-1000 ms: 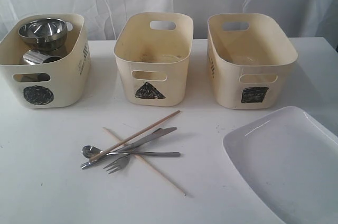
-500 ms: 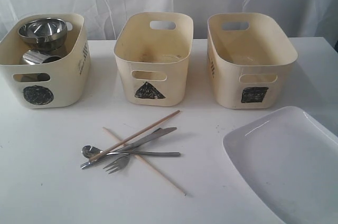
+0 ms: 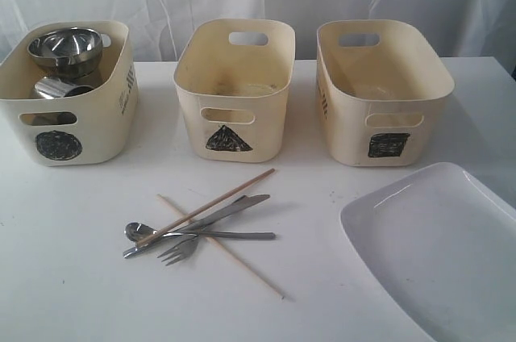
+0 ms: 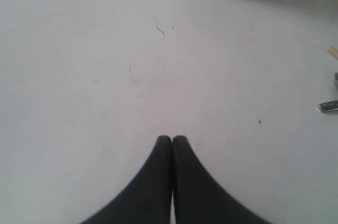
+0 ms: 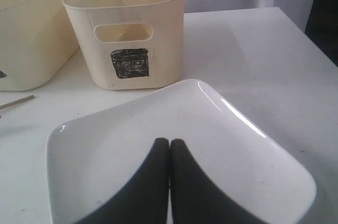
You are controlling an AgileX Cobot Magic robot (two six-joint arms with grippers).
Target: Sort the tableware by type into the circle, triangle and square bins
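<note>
Nothing on the table has shifted over the last second. Nearest, both hands are closed and empty: the left hand over the counter, the right hand over the white plate. Mid-counter, the fork, spoon, knife and chopsticks lie crossed in a heap. Beyond, the circle bin holds a steel bowl and a mug. The triangle bin and square bin show nothing inside. The cutlery looks to be next, which calls for a hand to open over one piece.

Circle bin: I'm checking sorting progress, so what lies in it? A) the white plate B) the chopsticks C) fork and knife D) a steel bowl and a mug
D: a steel bowl and a mug show inside the circle bin, while the chopsticks, cutlery and plate lie on the table.
</note>
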